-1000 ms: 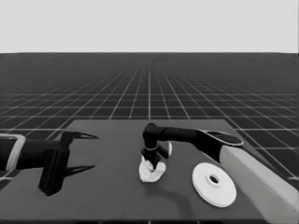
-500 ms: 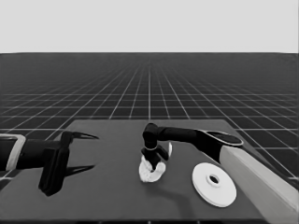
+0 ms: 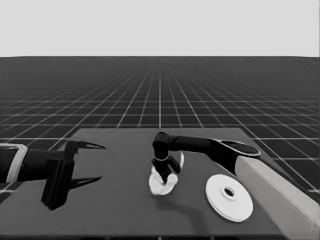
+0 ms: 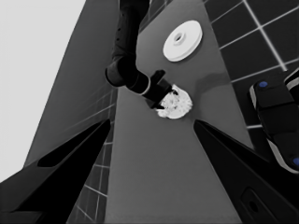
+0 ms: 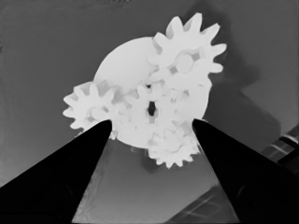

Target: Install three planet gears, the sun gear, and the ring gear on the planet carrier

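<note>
The smaller round part (image 5: 121, 65) lies mid-table with small toothed gears on it. Three gears sit round its rim: one (image 5: 187, 51), another (image 5: 91, 109) and a third (image 5: 173, 147). A fourth gear (image 5: 149, 109) sits at the centre, meshed with them. My right gripper (image 5: 152, 123) hangs just above this stack (image 3: 161, 184), open, its fingers straddling the centre gear without holding it. The larger round part (image 3: 229, 196) lies flat to the right near the front edge, also seen in the left wrist view (image 4: 182, 42). My left gripper (image 3: 92, 163) waits open over the table's left end.
A thin white piece (image 3: 181, 160) shows just behind the right gripper. The right arm's pale grey part (image 3: 280, 195) fills the lower right corner. Dark machinery with blue lights (image 4: 275, 116) stands past the table's edge.
</note>
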Robot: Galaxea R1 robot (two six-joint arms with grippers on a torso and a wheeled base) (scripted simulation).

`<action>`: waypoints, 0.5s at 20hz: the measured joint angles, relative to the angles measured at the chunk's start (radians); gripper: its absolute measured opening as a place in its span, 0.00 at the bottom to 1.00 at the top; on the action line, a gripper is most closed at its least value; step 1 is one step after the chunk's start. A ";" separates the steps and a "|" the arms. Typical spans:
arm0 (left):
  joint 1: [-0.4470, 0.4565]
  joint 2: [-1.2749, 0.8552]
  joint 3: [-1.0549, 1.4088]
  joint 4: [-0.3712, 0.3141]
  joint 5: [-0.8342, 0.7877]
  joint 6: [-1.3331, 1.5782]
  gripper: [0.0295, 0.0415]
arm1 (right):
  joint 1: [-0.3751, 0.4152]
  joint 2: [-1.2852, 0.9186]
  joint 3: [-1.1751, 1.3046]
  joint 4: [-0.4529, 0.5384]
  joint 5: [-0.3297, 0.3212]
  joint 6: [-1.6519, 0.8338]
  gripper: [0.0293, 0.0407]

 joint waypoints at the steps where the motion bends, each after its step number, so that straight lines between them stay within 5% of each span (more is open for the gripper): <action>1: 0.000 0.000 0.000 0.000 0.000 0.000 0.75 | 0.000 0.000 0.000 0.000 0.000 0.002 0.77; 8: 0.000 0.000 0.000 0.000 0.000 0.000 0.75 | 0.000 0.000 0.000 0.000 0.000 0.005 0.81; 10: 0.000 0.000 0.000 0.000 0.000 0.000 0.75 | 0.087 -0.012 0.056 0.071 -0.036 -0.635 0.86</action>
